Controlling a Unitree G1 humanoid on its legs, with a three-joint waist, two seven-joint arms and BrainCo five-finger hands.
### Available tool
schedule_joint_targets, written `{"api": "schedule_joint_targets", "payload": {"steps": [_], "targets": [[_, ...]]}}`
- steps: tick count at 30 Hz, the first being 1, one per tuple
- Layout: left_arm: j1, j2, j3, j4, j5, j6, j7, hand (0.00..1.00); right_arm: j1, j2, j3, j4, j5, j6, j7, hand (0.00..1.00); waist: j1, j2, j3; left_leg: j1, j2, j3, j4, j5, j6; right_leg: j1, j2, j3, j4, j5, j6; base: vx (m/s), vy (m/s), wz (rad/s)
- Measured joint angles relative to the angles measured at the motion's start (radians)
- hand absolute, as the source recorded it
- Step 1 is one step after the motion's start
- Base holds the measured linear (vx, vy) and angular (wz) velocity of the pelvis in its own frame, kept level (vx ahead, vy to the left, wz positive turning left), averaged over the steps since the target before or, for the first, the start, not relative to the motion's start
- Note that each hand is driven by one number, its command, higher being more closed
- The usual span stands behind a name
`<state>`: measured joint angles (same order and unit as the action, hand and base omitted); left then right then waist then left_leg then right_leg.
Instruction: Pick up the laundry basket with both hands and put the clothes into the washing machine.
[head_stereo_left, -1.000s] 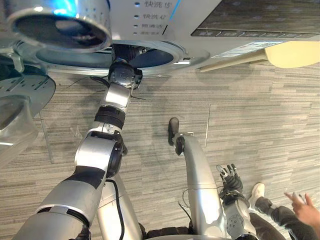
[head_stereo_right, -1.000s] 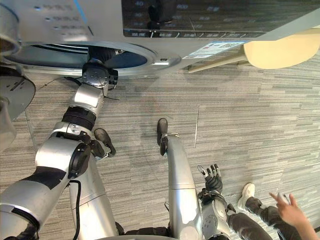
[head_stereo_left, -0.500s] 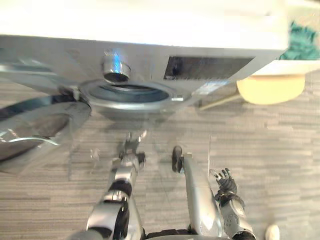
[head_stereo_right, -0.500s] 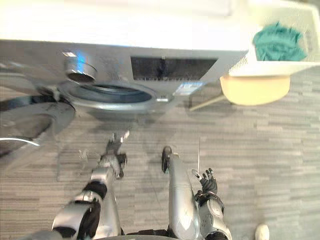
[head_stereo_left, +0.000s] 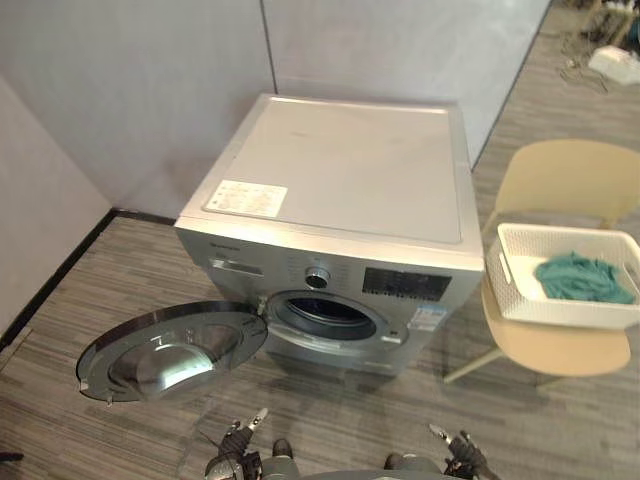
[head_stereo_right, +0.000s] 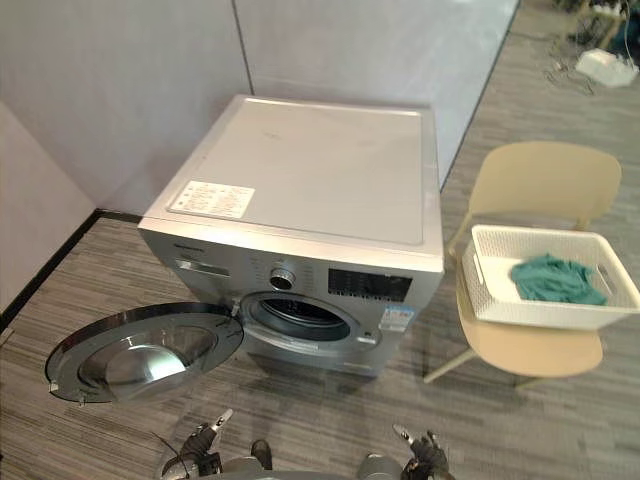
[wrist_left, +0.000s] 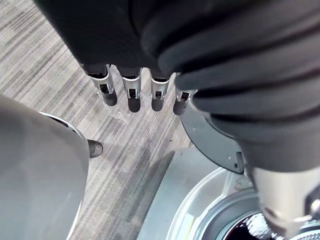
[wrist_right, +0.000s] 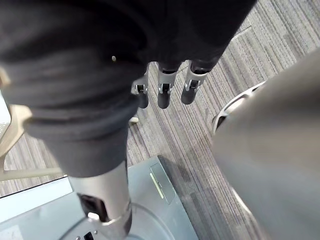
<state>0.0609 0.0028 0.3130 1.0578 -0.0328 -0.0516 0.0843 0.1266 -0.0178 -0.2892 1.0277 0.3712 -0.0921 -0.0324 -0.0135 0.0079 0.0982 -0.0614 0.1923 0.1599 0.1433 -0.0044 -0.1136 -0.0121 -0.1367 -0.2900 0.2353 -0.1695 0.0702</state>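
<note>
A white laundry basket (head_stereo_left: 560, 312) stands on the seat of a beige chair (head_stereo_left: 560, 180) to the right of the washing machine. A teal garment (head_stereo_left: 580, 278) lies inside it. The silver washing machine (head_stereo_left: 340, 190) stands in the middle, its round door (head_stereo_left: 170, 350) swung wide to the left and its dark drum opening (head_stereo_left: 325, 318) exposed. My left hand (head_stereo_left: 240, 455) hangs low in front of the door, fingers (wrist_left: 130, 95) straight and holding nothing. Over on the right, my right hand (head_stereo_left: 455, 455) hangs the same way, fingers (wrist_right: 165, 90) straight, well short of the basket.
Grey partition walls stand behind and to the left of the machine. A white object with cables (head_stereo_left: 615, 62) lies on the floor at the far right. Striped grey floor stretches between me, the machine and the chair.
The camera has swung up from the floor to take in the whole machine and the chair. My left arm, which reached into the drum opening, has drawn back and hangs low.
</note>
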Motion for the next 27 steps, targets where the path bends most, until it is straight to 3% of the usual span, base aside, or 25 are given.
{"api": "schedule_joint_targets", "payload": {"steps": [3,7,8,9,11,13,15,18,20,21,22,24,25,27], "targets": [[0.004,0.007,0.010,-0.005,-0.033,-0.001,-0.004,0.00,-0.017,0.002,-0.005,0.028,-0.030,0.015,0.015,0.00,0.008,-0.010,0.000,-0.065,0.023,-0.013,0.206,-0.013,0.010,0.079,0.033,-0.016,-0.062,0.017,-0.017,0.01,-0.094,0.13],[-0.001,-0.013,-0.004,-0.006,-0.037,-0.001,-0.016,0.00,-0.030,-0.027,0.017,0.029,-0.055,0.032,0.016,0.00,0.020,0.032,-0.004,-0.112,0.057,-0.023,0.375,-0.058,0.020,0.122,0.061,-0.006,-0.086,0.024,-0.027,-0.03,-0.019,-0.08],[-0.001,-0.019,-0.007,-0.006,-0.034,-0.001,-0.016,0.00,-0.032,-0.032,0.018,0.029,-0.059,0.032,0.016,0.00,0.021,0.041,-0.005,-0.110,0.046,-0.030,0.378,-0.079,0.015,0.120,0.062,-0.002,-0.087,0.025,-0.029,-0.03,0.070,-0.24],[0.001,-0.022,-0.020,-0.006,-0.033,-0.001,-0.016,0.00,-0.043,-0.041,0.028,0.033,-0.063,0.033,0.017,0.00,0.028,0.049,-0.005,-0.089,-0.003,-0.062,0.346,-0.129,0.012,0.109,0.063,0.020,-0.088,0.030,-0.028,-0.04,0.130,-0.43],[0.003,-0.009,-0.078,-0.003,-0.005,-0.001,-0.012,0.00,-0.082,-0.052,0.079,0.055,-0.067,0.033,0.017,0.00,0.032,0.045,-0.004,0.001,-0.045,-0.083,0.169,-0.174,0.050,0.083,0.076,0.081,-0.087,0.042,-0.021,-0.03,0.135,-0.68],[-0.001,0.023,-0.128,0.003,0.072,-0.004,-0.011,0.00,-0.093,-0.030,0.081,0.055,-0.067,0.031,0.018,0.00,0.031,0.012,-0.018,0.027,-0.064,-0.049,0.112,-0.158,0.052,0.077,0.070,0.134,-0.131,0.077,-0.019,0.01,0.079,-0.71],[-0.001,0.035,-0.157,0.012,0.117,-0.004,-0.016,0.00,-0.085,-0.014,0.082,0.051,-0.066,0.030,0.017,0.00,0.028,0.003,-0.031,0.054,-0.076,-0.013,0.062,-0.147,0.049,0.072,0.054,0.160,-0.151,0.091,-0.014,0.07,0.078,-0.53],[-0.026,0.039,-0.221,0.016,0.154,-0.006,-0.014,0.00,-0.055,-0.016,0.082,0.022,-0.062,0.029,0.017,0.00,0.030,-0.010,-0.029,0.104,-0.103,0.044,-0.008,-0.137,0.055,-0.016,0.020,0.199,0.005,0.053,0.017,0.06,0.082,-0.54],[-0.044,0.056,-0.275,0.037,0.167,-0.007,-0.015,0.00,-0.067,-0.025,0.102,0.003,-0.068,0.025,0.017,0.00,0.025,-0.020,-0.005,0.137,-0.116,0.120,-0.042,-0.110,0.074,-0.164,-0.004,0.223,0.253,0.036,0.043,0.03,0.070,-0.87],[-0.051,0.063,-0.287,0.040,0.171,-0.007,-0.015,0.00,-0.069,-0.029,0.102,0.003,-0.068,0.024,0.018,0.00,0.017,-0.019,0.006,0.146,-0.121,0.131,-0.047,-0.109,0.075,-0.184,-0.012,0.218,0.292,0.034,0.046,0.04,0.030,-0.53],[-0.059,0.063,-0.307,0.043,0.171,-0.007,-0.014,0.00,-0.068,-0.033,0.100,0.010,-0.070,0.025,0.017,0.00,-0.003,-0.020,0.018,0.159,-0.126,0.145,-0.048,-0.108,0.076,-0.197,-0.037,0.199,0.328,0.031,0.048,0.04,-0.006,-0.26],[-0.058,0.056,-0.310,0.041,0.160,-0.008,-0.015,0.00,-0.061,-0.037,0.086,0.006,-0.065,0.024,0.017,0.00,-0.024,0.006,0.029,0.166,-0.114,0.155,-0.059,-0.101,0.085,-0.202,-0.067,0.139,0.339,0.009,0.017,0.06,-0.053,-0.14],[-0.064,0.049,-0.315,0.039,0.156,-0.009,-0.014,0.00,-0.067,-0.042,0.074,0.008,-0.068,0.026,0.018,0.00,-0.029,-0.003,0.032,0.173,-0.113,0.166,-0.064,-0.100,0.084,-0.209,-0.135,0.076,0.401,-0.022,-0.017,0.06,-0.077,-0.07],[-0.065,0.055,-0.321,0.031,0.148,-0.016,-0.013,0.00,-0.061,-0.046,0.021,0.026,-0.073,0.027,0.012,0.00,-0.022,0.003,0.034,0.176,-0.086,0.169,-0.063,-0.090,0.059,-0.199,-0.239,0.052,0.406,-0.035,-0.030,0.08,-0.210,-0.14]]}}
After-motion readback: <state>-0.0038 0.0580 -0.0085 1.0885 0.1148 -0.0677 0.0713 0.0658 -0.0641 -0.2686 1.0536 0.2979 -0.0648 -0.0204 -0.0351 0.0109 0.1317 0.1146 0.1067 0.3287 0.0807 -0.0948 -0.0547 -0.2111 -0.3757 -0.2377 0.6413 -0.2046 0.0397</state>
